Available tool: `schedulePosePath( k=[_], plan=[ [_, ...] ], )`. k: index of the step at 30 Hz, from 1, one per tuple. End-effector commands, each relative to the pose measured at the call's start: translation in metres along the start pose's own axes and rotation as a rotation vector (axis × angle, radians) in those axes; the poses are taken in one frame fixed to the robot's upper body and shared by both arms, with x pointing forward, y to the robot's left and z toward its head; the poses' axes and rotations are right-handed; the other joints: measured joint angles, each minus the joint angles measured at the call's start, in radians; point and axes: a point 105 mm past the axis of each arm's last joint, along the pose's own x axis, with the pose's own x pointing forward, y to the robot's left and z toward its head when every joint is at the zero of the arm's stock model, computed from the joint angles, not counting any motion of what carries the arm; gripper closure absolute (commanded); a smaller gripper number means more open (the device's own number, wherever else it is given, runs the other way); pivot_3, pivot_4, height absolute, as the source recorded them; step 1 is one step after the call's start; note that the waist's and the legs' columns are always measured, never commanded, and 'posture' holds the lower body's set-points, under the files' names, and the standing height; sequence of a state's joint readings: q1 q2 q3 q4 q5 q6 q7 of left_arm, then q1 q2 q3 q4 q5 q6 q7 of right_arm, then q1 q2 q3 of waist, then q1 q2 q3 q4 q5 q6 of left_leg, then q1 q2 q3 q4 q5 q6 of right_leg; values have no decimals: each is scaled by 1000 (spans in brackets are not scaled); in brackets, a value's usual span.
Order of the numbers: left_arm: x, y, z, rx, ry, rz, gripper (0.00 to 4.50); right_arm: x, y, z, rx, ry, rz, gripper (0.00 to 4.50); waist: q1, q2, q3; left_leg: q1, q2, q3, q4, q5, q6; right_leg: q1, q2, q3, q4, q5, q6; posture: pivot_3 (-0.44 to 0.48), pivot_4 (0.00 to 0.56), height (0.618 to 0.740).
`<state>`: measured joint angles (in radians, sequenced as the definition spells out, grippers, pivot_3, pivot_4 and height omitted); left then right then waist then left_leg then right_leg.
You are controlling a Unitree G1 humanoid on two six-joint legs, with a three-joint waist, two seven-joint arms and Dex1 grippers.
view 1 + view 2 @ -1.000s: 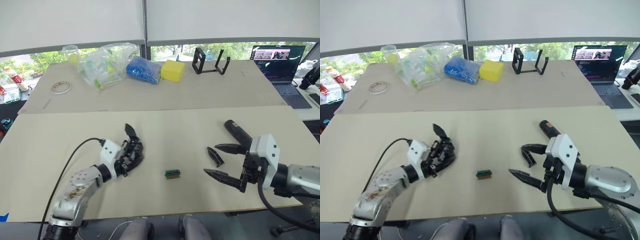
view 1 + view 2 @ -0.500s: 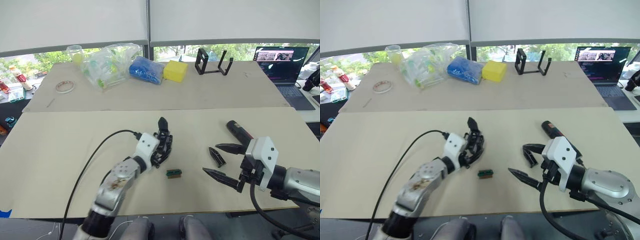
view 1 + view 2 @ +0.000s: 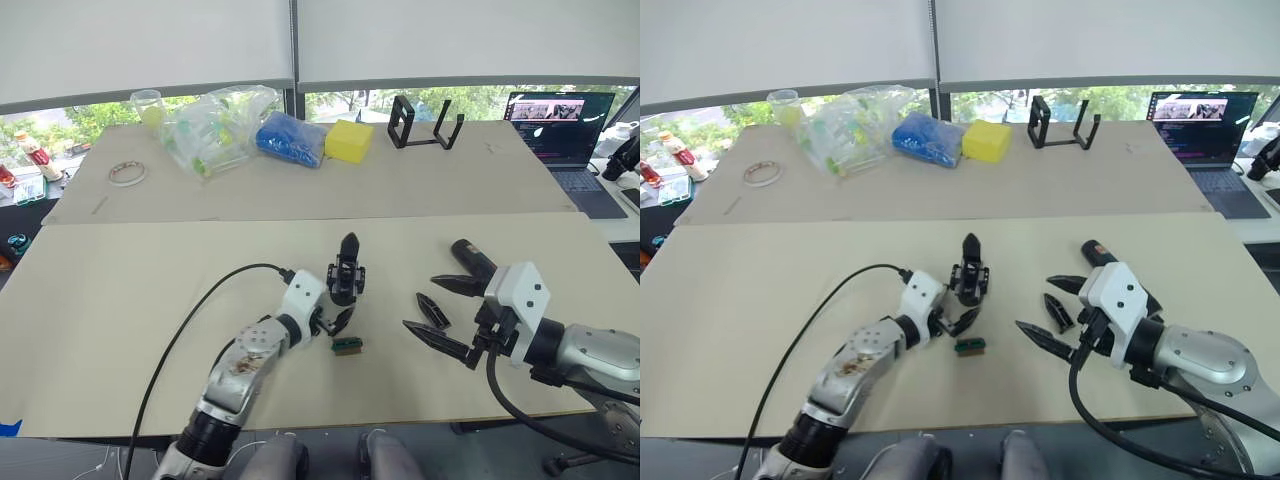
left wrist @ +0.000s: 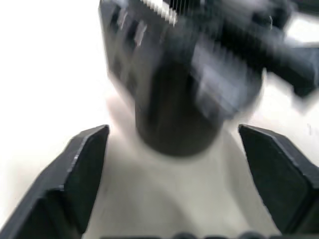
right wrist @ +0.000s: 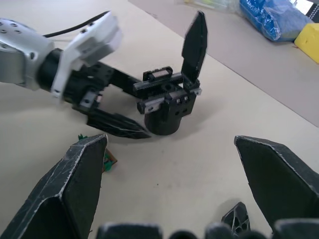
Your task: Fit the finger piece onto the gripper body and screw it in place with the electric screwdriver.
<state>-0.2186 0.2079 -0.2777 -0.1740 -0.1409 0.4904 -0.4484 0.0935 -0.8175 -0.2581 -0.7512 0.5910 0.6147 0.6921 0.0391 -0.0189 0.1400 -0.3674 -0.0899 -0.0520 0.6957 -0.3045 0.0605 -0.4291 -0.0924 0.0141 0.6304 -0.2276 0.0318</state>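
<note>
The gripper body (image 3: 346, 276) stands upright on its round base at the middle of the table, its pointed black finger sticking up. My left gripper (image 3: 338, 302) is open, with one finger on each side of the body's base. In the left wrist view the body (image 4: 174, 94) sits just ahead of the spread fingers (image 4: 82, 159). The finger piece (image 3: 432, 312) lies flat on the table to the right, between the tips of my open right gripper (image 3: 420, 303). The electric screwdriver (image 3: 467, 252) lies behind the right gripper, partly hidden by it.
A tiny green-and-brown block (image 3: 347, 346) lies just in front of the gripper body. On the far table are a black frame stand (image 3: 422, 122), a yellow sponge (image 3: 347, 141), a blue bag (image 3: 290, 140), a clear plastic bag (image 3: 215, 128), a tape roll (image 3: 125, 173) and a laptop (image 3: 555, 120).
My left gripper carried the gripper body from the left to the table's middle, stood it upright and opened around it. The right gripper edged slightly toward it.
</note>
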Motion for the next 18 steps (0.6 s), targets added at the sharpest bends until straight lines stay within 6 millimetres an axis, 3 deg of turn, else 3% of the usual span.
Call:
schedulePosePath(
  k=[1, 10, 18],
  plan=[
    [-5, 1, 15, 41, -76, -107, 61, 1, 1, 7, -37, -29, 1, 0, 2, 0, 0, 0, 0, 0, 0, 0, 0, 0, 0, 0, 0, 0, 0, 0, 150, 740],
    [7, 8, 16, 140, -101, -309, 61, -1, 5, 7, -32, -20, 34, 0, 1, 0, 0, 0, -1, 0, 1, 0, 0, 0, 0, -1, 0, 0, 0, 0, 150, 740],
    [30, 21, 21, 197, -107, -321, 61, -7, 8, 5, -31, -7, 16, 0, 1, 0, 0, 0, -1, 0, 1, 0, 0, 0, 0, -1, 0, 0, 0, 0, 150, 740]
  ],
)
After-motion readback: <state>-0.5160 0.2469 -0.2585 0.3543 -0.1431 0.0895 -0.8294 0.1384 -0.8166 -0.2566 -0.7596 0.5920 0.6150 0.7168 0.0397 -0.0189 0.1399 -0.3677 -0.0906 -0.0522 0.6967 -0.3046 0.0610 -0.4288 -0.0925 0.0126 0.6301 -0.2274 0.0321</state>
